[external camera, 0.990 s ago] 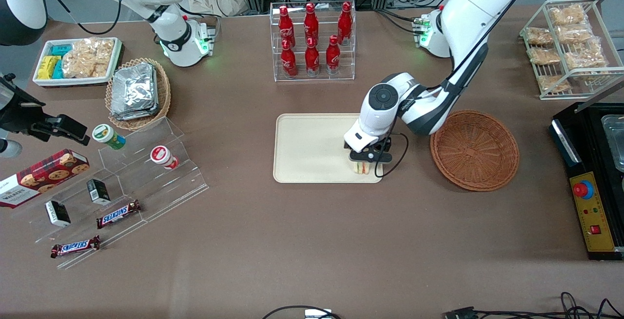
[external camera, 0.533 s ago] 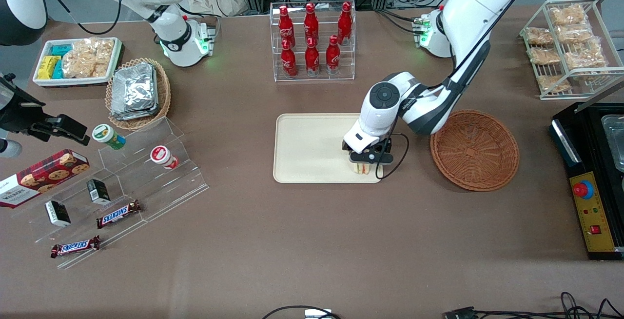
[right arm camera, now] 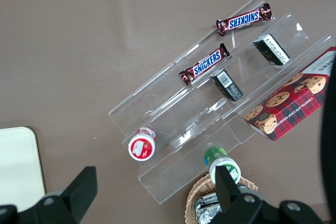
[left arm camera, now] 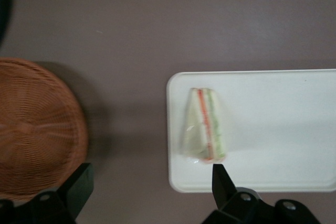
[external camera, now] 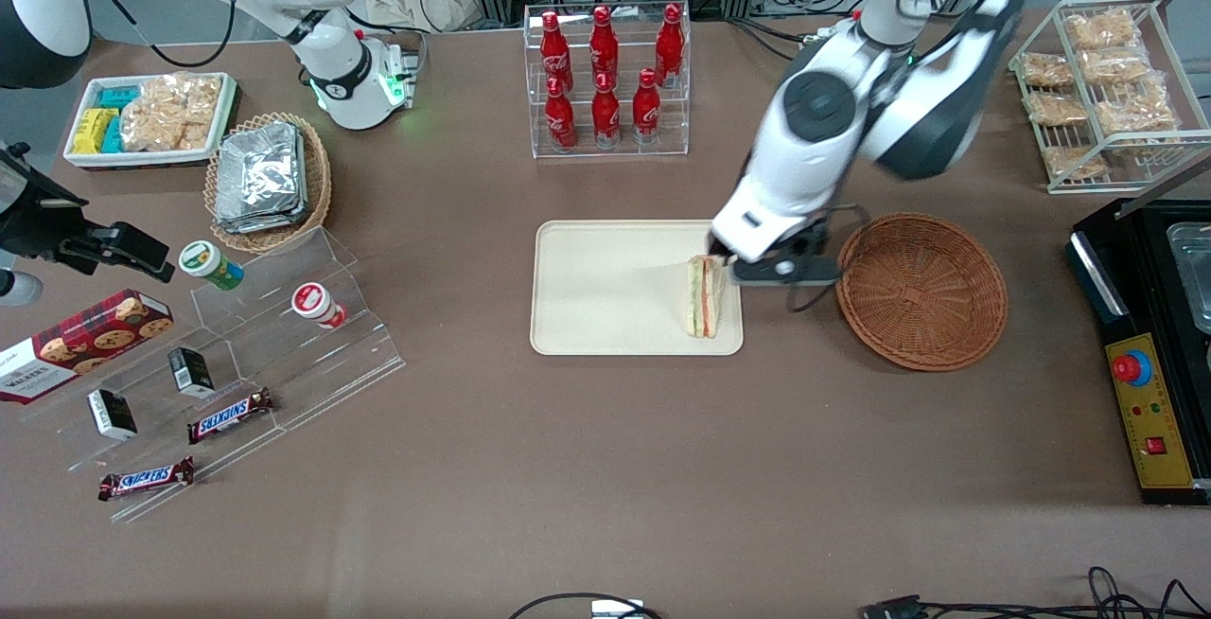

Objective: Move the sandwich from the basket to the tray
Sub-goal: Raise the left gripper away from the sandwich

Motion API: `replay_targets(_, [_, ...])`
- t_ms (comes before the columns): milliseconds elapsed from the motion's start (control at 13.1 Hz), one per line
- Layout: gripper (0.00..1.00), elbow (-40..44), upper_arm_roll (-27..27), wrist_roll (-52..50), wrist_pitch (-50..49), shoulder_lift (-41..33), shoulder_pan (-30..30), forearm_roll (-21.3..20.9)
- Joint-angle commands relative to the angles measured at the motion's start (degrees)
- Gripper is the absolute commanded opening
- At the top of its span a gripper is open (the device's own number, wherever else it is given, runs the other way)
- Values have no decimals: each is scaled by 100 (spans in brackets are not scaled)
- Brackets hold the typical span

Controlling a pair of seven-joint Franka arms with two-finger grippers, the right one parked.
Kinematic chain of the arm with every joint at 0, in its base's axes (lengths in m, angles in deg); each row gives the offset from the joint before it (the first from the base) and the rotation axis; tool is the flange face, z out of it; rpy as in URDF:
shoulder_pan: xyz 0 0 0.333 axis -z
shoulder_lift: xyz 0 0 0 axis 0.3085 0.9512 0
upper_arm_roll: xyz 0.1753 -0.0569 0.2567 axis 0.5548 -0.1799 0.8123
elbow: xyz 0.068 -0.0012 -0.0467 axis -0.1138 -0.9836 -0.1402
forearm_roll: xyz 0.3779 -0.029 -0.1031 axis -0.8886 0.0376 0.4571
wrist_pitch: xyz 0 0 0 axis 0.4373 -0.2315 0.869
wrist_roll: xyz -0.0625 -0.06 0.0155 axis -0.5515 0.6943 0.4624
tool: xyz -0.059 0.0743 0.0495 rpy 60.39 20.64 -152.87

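Observation:
The clear-wrapped sandwich [external camera: 705, 295] [left arm camera: 205, 127] lies on the cream tray [external camera: 605, 288] [left arm camera: 273, 129], at the tray's end nearest the basket. The reddish-brown woven basket [external camera: 922, 290] [left arm camera: 37, 124] stands beside the tray, toward the working arm's end of the table, and nothing shows in it. My gripper [external camera: 747, 264] [left arm camera: 151, 184] hangs open well above the table, over the tray's edge and the strip of table between tray and basket. It holds nothing; one of its fingers [left arm camera: 223, 182] is over the sandwich's wide end, clear of it.
A clear rack of red bottles [external camera: 605, 79] stands farther from the front camera than the tray. A wire rack of bagged snacks [external camera: 1107, 89] and a black machine [external camera: 1154, 344] are at the working arm's end. Acrylic steps with candy [external camera: 236, 354] and a foil-pack basket [external camera: 270, 179] lie toward the parked arm's end.
The gripper let go of the sandwich and rose away from the tray, shifting toward the basket. The sandwich stays on the tray, now showing in full.

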Motion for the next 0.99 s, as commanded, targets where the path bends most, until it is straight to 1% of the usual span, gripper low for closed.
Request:
replay_targets(0, [100,-170,1276,1398,-617,-885,24,487])
replay_targets(152, [100,-170,1868,1595,-908,-1176,42,436])
replay_targets(305, [100,-57,2299,1936,-1084,-1248,51,409])
replay_targets(533, [100,443,2538,2052,-1497,-1178,51,418])
replay_targets(914, [100,524,2556,2008,-1516,-1160,-2,418])
